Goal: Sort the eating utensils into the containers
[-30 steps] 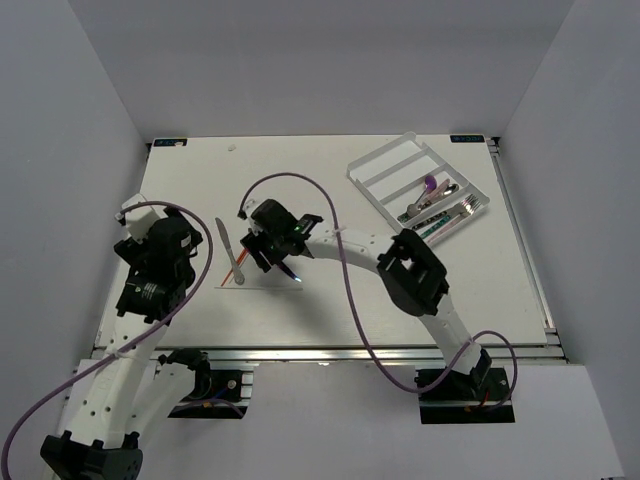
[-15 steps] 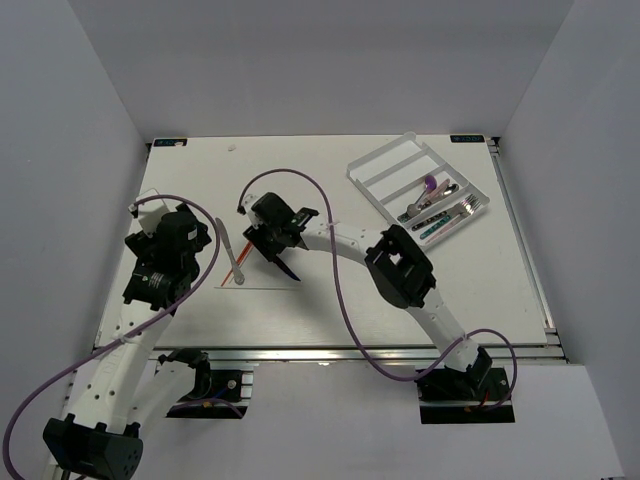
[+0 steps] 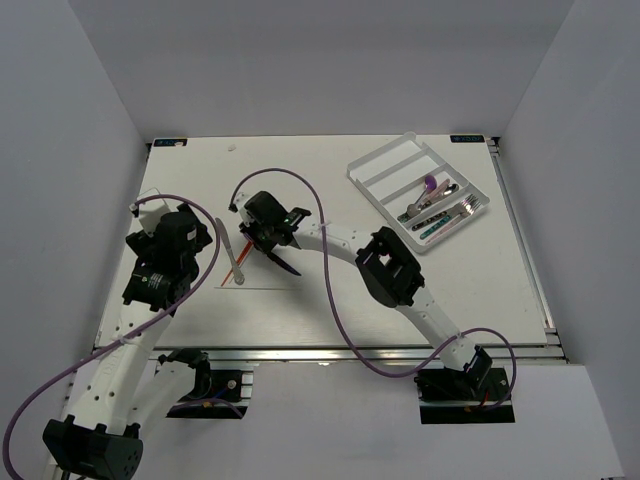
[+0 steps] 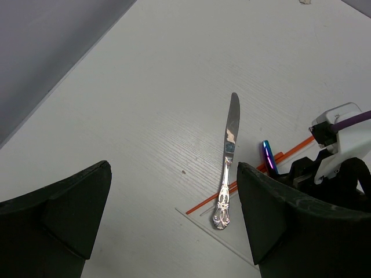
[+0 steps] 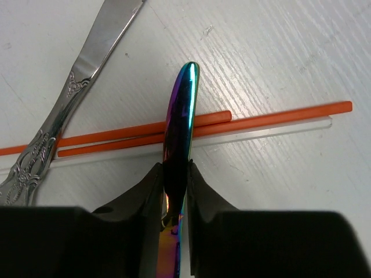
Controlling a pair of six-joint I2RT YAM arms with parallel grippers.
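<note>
The right end effector [image 5: 175, 174] is closed on an iridescent-handled utensil [image 5: 181, 104]. Its purple-teal handle is pinched between the two black fingers [image 5: 139, 191] and projects beyond them, low over the bench [image 3: 330, 180]. The kind of utensil cannot be told, since its working end is hidden. The handle is held across a pair of orange sticks [image 5: 278, 113] and a clear stick [image 5: 272, 128] just beside them, all lying flat on the bench. A silver knife [image 4: 227, 156] with an ornate handle lies next to the gripped utensil, its handle end crossing the sticks. This group is found in the left half of the bench, about midway between the near and far edges.

The left end effector [image 4: 173, 168] is held wide open above the bench near the left edge, gripping nothing.

A white cutlery tray [image 3: 385, 168] is set askew near the far right corner. Several utensils [image 3: 440, 208] are seen in the compartments at its nearer end, among them a purple spoon [image 3: 430, 185].
</note>
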